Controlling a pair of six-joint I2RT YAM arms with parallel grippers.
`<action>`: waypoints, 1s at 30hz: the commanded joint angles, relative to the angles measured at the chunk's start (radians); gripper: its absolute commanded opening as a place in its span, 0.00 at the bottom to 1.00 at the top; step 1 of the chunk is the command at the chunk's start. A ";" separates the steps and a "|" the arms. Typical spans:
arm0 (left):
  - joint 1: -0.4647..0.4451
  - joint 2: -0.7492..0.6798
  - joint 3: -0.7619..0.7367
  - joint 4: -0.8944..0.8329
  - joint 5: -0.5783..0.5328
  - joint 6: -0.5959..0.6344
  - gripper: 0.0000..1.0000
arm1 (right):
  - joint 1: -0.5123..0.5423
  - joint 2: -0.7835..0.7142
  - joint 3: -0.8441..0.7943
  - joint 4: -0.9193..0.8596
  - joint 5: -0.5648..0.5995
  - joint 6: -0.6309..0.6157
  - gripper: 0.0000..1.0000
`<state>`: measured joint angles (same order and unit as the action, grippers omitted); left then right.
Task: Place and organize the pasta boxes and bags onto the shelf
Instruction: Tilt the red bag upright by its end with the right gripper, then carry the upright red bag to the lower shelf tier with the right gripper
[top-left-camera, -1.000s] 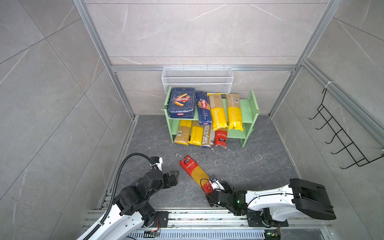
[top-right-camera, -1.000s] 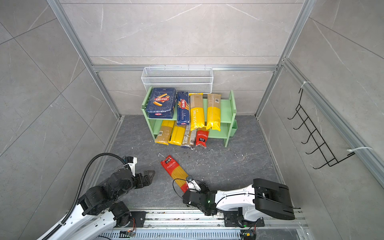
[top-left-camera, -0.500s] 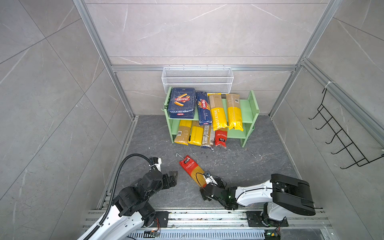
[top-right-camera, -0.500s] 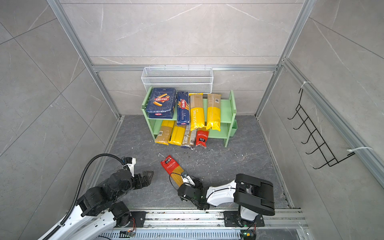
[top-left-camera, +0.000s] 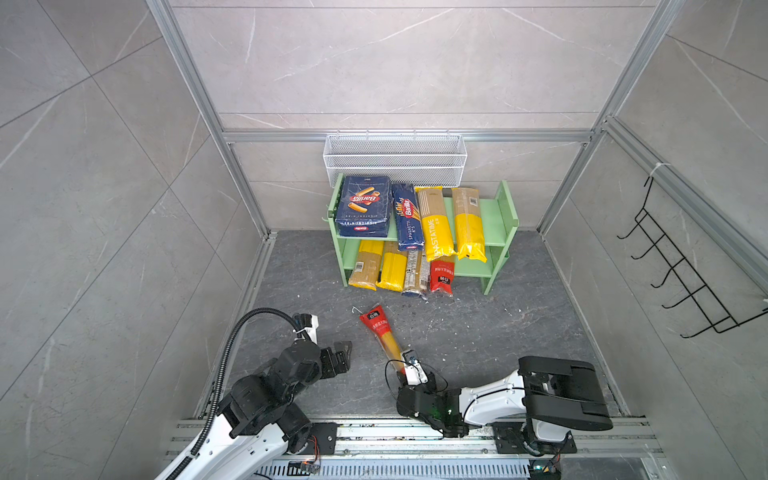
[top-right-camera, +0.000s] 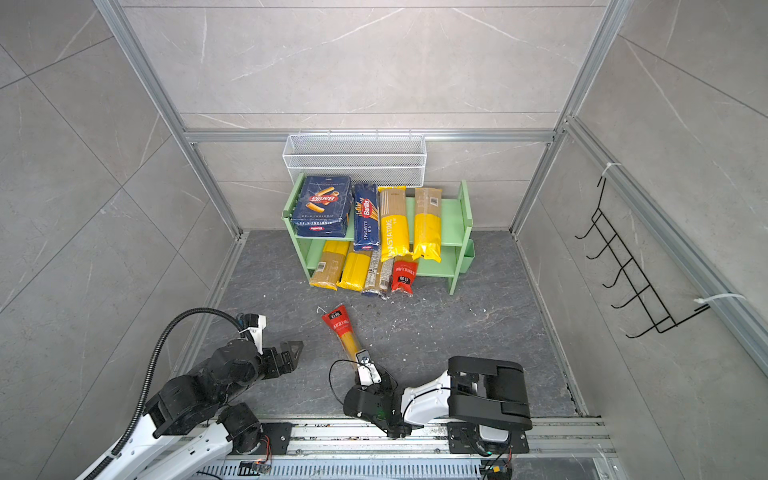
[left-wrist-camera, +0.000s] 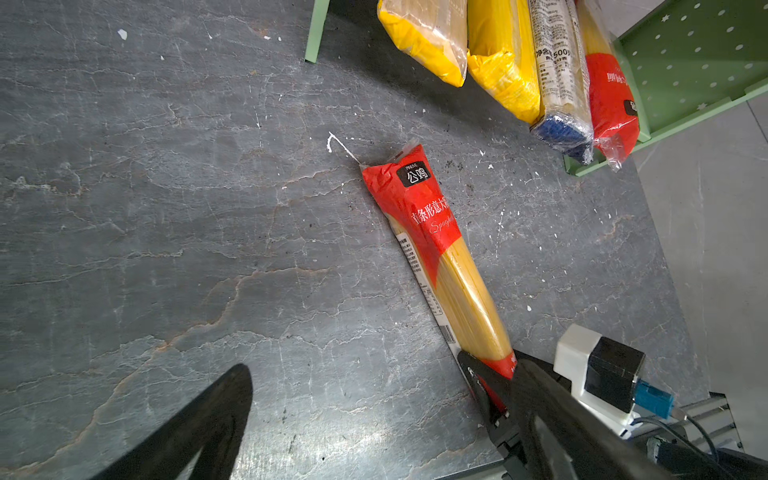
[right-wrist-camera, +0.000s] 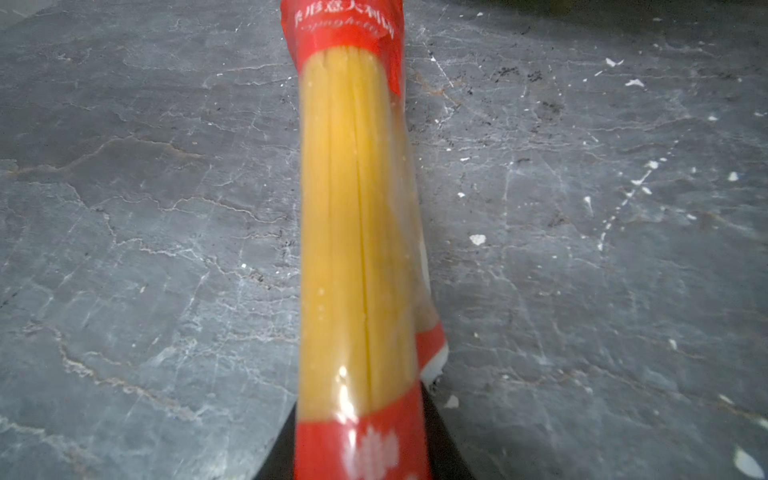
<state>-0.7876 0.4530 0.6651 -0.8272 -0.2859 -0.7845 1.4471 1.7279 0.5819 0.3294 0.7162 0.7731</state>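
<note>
I count two dark blue pasta boxes (top-left-camera: 363, 205) (top-left-camera: 407, 220) on the top tier of the one green shelf (top-left-camera: 498, 220). Bags come to seven: four yellow-and-clear bags (top-left-camera: 434, 224) (top-left-camera: 469, 226) (top-left-camera: 365, 266) (top-left-camera: 392, 272), two per tier, one clear printed bag (top-left-camera: 415, 274), and two with red ends, a red-ended shelf bag (top-left-camera: 441, 276) and a red-ended floor bag (top-left-camera: 380, 328). I also count one white wire basket (top-left-camera: 395, 160) and one black hook rack (top-left-camera: 681, 282).
</note>
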 joint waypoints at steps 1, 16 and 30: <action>-0.004 -0.013 0.040 -0.009 -0.008 0.021 0.99 | 0.070 0.037 -0.099 -0.323 -0.269 0.093 0.00; -0.004 0.002 0.066 -0.017 -0.024 0.027 0.99 | 0.164 -0.438 -0.098 -0.805 -0.079 0.328 0.00; -0.005 0.079 0.115 0.052 -0.015 0.091 0.99 | 0.295 -0.617 0.103 -1.483 0.149 0.771 0.00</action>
<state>-0.7876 0.5240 0.7383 -0.8112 -0.2874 -0.7349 1.7157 1.0893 0.5831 -0.9161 0.6926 1.3533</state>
